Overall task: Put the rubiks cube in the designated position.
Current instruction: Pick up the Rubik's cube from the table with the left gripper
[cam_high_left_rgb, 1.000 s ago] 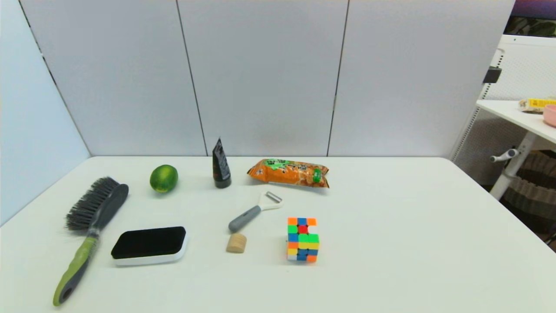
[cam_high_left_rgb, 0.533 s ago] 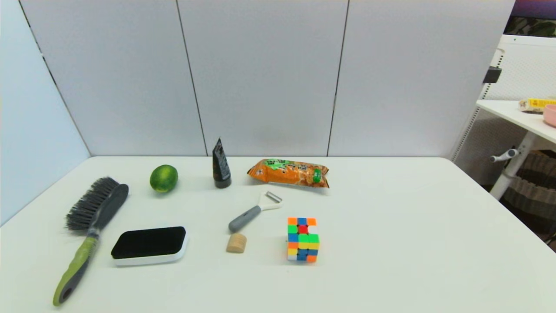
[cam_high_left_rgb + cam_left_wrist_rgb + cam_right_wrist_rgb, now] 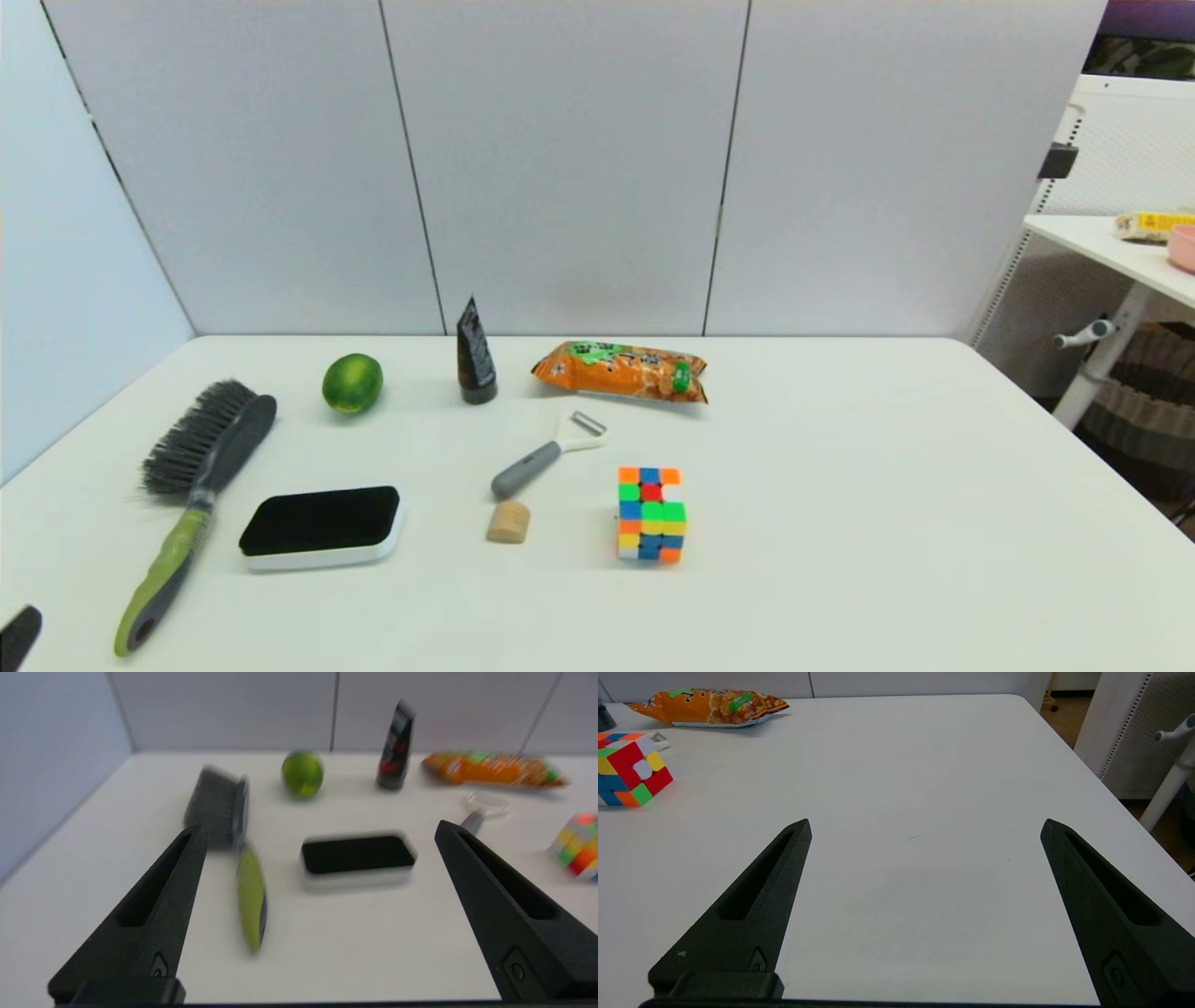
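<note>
Head view: cube (image 3: 651,515) is sitting mid-tabletop (image 3: 887,523), untouched. Left pincer (image 3: 320,830) is hovering spread at the near left; right pincer (image 3: 924,828) is hovering spread, empty.

Change noted: a dark tip of the left pincer (image 3: 19,635) has entered the head view at the near left corner of the tabletop (image 3: 887,523), just beside the brush (image 3: 191,495) handle's near end, where none showed before.
</note>
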`<state>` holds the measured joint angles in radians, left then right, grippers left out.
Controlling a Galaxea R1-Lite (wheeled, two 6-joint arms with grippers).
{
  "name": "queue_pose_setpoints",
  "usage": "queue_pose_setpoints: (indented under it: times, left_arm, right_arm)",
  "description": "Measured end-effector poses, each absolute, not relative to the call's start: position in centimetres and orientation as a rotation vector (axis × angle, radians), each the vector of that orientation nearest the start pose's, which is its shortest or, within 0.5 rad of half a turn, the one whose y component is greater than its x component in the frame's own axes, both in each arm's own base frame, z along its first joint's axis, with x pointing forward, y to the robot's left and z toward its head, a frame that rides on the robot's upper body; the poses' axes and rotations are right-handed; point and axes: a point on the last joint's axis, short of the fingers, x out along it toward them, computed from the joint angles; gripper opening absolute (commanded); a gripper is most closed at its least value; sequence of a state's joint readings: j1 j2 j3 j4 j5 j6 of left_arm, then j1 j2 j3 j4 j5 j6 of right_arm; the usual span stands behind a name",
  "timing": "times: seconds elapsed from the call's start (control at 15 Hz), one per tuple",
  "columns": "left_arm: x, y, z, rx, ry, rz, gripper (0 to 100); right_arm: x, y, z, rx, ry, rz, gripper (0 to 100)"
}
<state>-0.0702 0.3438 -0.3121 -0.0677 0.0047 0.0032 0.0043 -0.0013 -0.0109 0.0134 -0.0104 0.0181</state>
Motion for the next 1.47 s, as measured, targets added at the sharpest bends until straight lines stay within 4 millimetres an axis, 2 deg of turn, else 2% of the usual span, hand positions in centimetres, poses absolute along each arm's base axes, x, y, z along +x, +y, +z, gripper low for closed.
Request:
queue_pose_setpoints:
  times: [0.13,0.33,0.47,0.53,0.73,1.0,1.2,1.47]
  left_arm:
    - [1.7,-0.2,22.9,0.000,-0.063,-0.118,100]
    - [6.5,-1.1,30.2,0.011,-0.089,-0.168,100]
    - [10.5,-2.0,32.9,0.033,-0.081,-0.204,100]
    - [12.7,-2.6,33.5,0.044,-0.069,-0.251,100]
    - [18.2,-4.5,33.2,0.081,-0.046,-0.530,100]
    - [23.7,-6.7,30.3,0.131,0.023,-0.997,100]
    - [25.9,-9.3,27.5,0.120,0.070,-1.304,100]
    - [27.1,-13.6,22.9,0.180,0.212,-1.364,100]
  right_arm:
    - [-2.4,0.0,7.7,0.018,0.001,-0.007,100]
    - [-2.4,0.0,7.7,0.018,0.001,-0.007,100]
    - [-2.4,0.0,7.7,0.018,0.001,-0.007,100]
    - [-2.4,0.0,7.7,0.018,0.001,-0.007,100]
    - [-2.4,0.0,7.7,0.018,0.002,-0.007,100]
    - [-2.4,0.0,7.7,0.018,0.001,-0.007,100]
    - [-2.4,0.0,7.7,0.018,0.002,-0.006,100]
    - [-2.4,0.0,7.7,0.018,0.002,-0.007,100]
